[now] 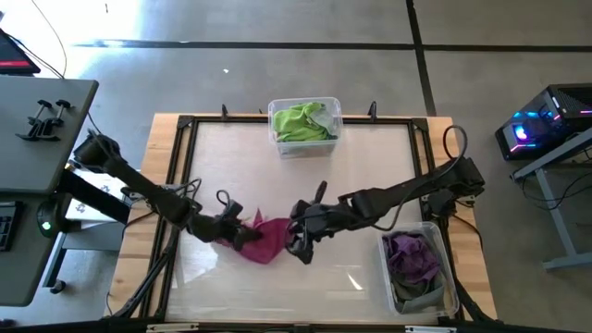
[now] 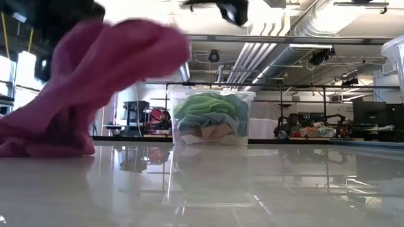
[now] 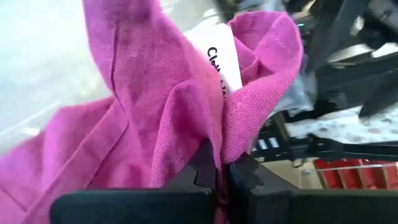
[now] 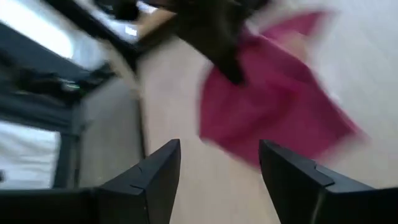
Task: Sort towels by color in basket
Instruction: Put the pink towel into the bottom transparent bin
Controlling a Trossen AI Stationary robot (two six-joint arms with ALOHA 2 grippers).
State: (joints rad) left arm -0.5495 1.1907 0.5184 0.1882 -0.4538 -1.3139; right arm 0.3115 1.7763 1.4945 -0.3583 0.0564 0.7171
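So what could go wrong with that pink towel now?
The left gripper pinches only a fold of the magenta towel, so it might slip out. Part of it lies on the table, so it may drag. The open right gripper hangs close beside it and could bump the left one.

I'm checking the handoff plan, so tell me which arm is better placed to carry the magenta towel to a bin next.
Left, probably. The left gripper is already shut on the magenta towel, lifting part of it off the table. The right gripper is open, beside the cloth, holding nothing.
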